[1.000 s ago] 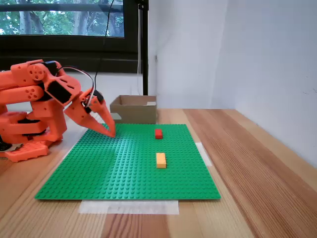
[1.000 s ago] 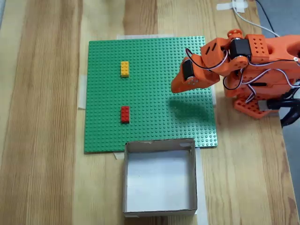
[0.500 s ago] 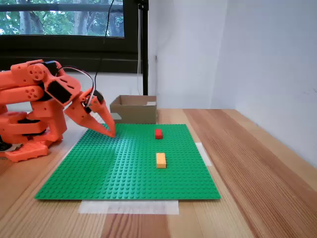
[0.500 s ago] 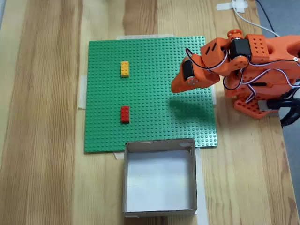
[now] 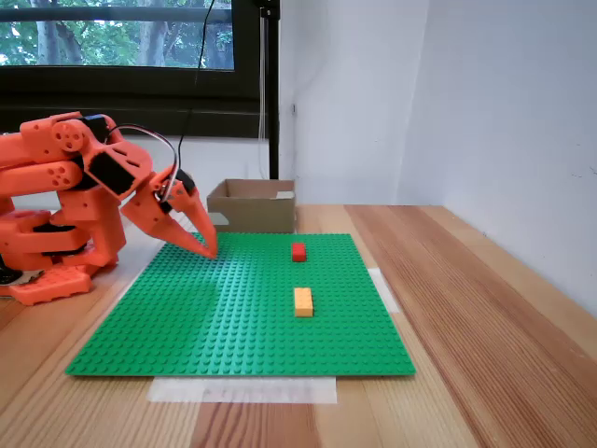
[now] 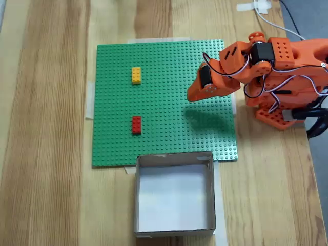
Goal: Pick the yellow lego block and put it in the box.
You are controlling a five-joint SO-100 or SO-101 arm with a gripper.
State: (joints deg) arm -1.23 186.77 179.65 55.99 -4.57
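Note:
The yellow lego block (image 5: 303,301) (image 6: 136,75) lies on the green studded baseplate (image 5: 233,317) (image 6: 169,61). A red brick (image 5: 298,251) (image 6: 136,124) lies on the same plate, closer to the box. The brown cardboard box (image 5: 252,206) (image 6: 174,199) stands just off the plate's edge, and its pale inside is bare. My orange gripper (image 5: 209,248) (image 6: 192,95) hovers low over the plate's edge nearest the arm, fingers pressed together with nothing between them. It is well apart from both bricks.
The orange arm base (image 5: 51,252) (image 6: 287,77) sits on the wooden table beside the plate, with cables (image 6: 266,15) trailing off. Pale tape strips (image 5: 242,389) hold the plate's edges. A white wall (image 5: 504,121) runs along the table's right side in the low fixed view.

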